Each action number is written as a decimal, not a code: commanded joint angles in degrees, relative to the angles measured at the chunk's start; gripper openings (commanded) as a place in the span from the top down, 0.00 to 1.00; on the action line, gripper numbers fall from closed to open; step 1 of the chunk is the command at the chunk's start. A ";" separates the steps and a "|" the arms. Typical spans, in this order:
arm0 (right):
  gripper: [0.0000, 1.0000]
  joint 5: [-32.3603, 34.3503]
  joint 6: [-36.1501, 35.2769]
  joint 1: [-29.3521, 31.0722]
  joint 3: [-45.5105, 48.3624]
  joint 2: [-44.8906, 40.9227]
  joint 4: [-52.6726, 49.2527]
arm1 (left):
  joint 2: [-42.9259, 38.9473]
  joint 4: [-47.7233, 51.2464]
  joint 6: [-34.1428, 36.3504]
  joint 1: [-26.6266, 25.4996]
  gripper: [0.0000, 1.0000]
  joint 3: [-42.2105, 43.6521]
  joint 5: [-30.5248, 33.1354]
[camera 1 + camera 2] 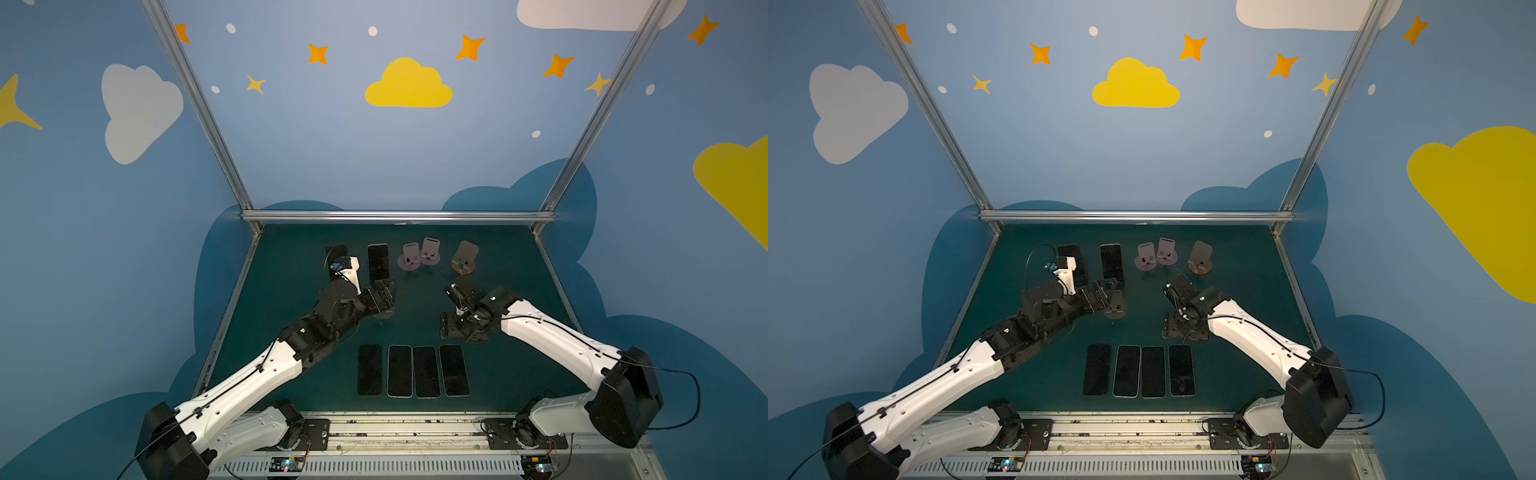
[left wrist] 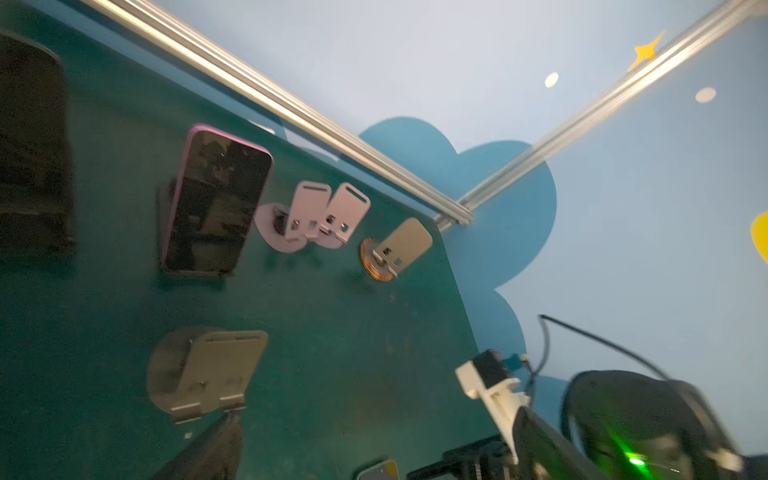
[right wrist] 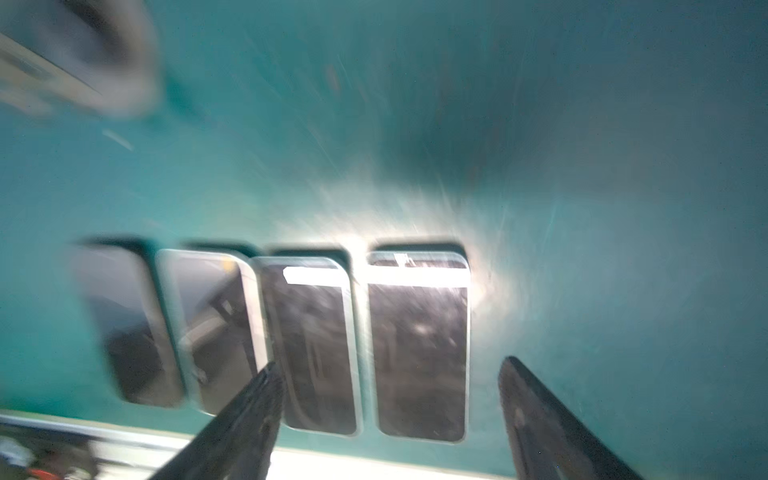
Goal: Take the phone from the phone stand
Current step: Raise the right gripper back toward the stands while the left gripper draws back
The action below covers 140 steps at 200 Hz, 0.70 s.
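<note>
The fingers of the right gripper stand apart with nothing between them. Its blurred wrist view shows the row of four flat phones past their tips. These lie side by side near the front of the table. Both fingers of the left gripper show in its wrist view. In both top views this gripper is spread wide and empty, just beside one grey stand, which is empty. Two more phones lean upright on stands at the back, which makes six phones in all. One is a pink-rimmed phone and the other a dark phone, partly hidden behind the left arm in both top views. Beside the pink-rimmed phone stand two pink stands, close together, and one tan stand on an orange base. With the grey one, that makes four empty stands.
</note>
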<state>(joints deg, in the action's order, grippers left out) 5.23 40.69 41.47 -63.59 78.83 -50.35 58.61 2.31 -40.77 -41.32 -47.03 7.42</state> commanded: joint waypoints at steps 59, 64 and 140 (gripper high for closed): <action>0.14 14.30 2.20 13.05 -29.64 24.82 7.88 | -4.79 5.66 -4.39 3.35 0.00 1.90 33.62; 0.13 14.45 1.87 13.18 -31.61 26.70 7.17 | -4.82 5.74 -4.70 3.95 0.00 1.86 33.43; 0.13 13.66 5.35 13.42 -41.14 40.15 5.26 | -2.98 5.57 -9.13 10.03 0.00 1.88 23.55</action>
<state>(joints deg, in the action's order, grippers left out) 17.26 44.01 54.76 -103.28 117.91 -42.59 55.05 6.90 -47.77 -32.60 -45.19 34.26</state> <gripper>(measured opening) 0.873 0.998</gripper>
